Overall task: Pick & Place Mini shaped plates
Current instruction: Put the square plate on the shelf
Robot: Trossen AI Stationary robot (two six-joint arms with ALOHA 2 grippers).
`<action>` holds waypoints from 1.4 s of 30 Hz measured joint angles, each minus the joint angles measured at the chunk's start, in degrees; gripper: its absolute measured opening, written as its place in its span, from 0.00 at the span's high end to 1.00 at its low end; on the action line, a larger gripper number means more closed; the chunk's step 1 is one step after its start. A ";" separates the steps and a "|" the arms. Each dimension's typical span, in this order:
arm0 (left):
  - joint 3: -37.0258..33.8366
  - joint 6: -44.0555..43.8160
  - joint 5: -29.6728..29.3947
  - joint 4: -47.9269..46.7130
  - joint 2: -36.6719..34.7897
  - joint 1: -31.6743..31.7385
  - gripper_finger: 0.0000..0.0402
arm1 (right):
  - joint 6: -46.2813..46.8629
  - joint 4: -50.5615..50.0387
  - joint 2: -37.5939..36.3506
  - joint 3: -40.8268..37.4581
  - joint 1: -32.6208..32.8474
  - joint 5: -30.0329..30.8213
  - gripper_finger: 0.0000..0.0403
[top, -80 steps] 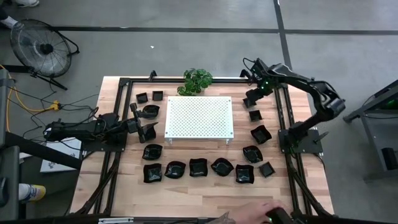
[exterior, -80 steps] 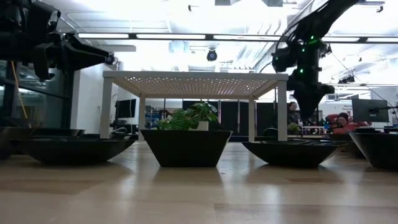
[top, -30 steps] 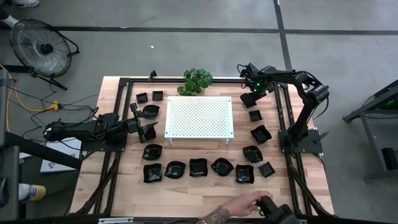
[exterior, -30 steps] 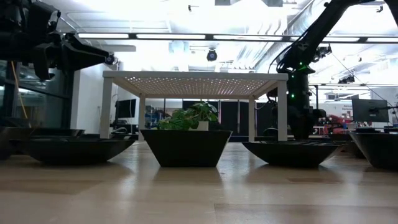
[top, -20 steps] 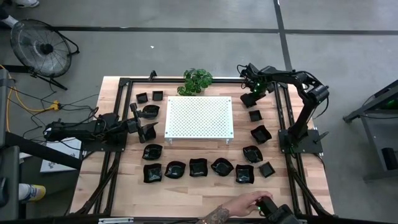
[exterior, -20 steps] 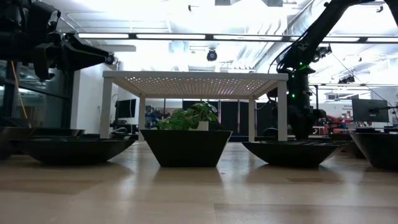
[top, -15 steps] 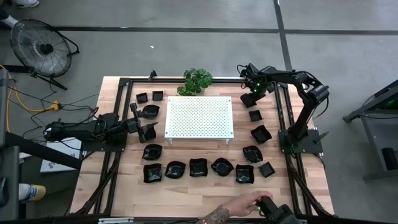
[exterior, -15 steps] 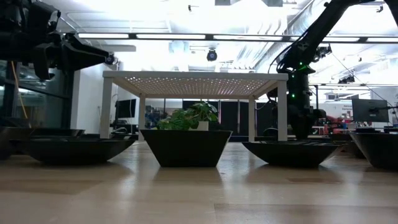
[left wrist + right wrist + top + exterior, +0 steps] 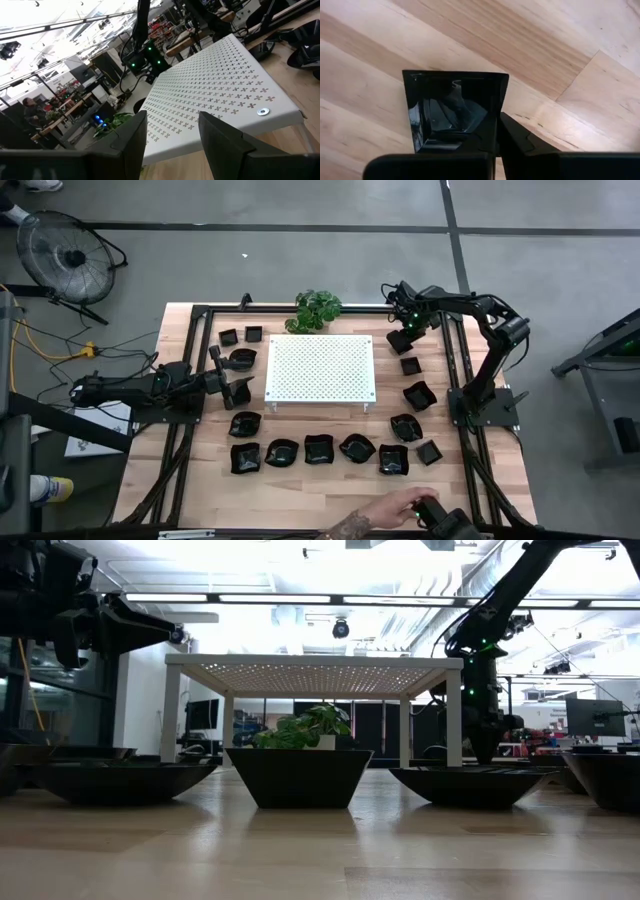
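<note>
The right gripper (image 9: 496, 132) pinches one wall of a square mini plate (image 9: 452, 107) on the table's (image 9: 330, 490) far right corner — the left gripper (image 9: 172, 132), jaws apart and empty, waits beside the white perforated board (image 9: 320, 368).

Right fingers (image 9: 496, 131) now pinching square plate (image 9: 454, 107).

A light wooden table (image 9: 320, 480) carries a white perforated board (image 9: 320, 368) on short legs at its middle. A green potted plant (image 9: 318, 310) stands just behind the board. Small black plates (image 9: 318, 450) lie around it: a row along the near side, more on the left and right.
</note>
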 joint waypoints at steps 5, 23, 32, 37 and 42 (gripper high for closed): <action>0.00 0.00 0.01 0.00 -0.01 0.00 0.56 | -0.10 -2.62 -2.72 1.14 0.02 -0.02 1.00; 0.00 0.00 0.01 0.00 0.01 -0.02 0.56 | 0.97 -11.12 -15.57 3.32 1.23 -9.22 1.00; 0.00 0.00 0.01 0.00 0.00 0.00 0.56 | 9.02 -11.52 -25.19 3.32 6.27 -18.64 1.00; 0.00 0.00 -0.01 0.00 -0.01 -0.01 0.56 | 14.52 -10.91 -28.52 3.32 10.21 -24.95 1.00; 0.00 0.00 -0.01 -0.01 -0.02 -0.01 0.56 | 22.17 -6.13 -29.38 3.32 14.38 -27.15 1.00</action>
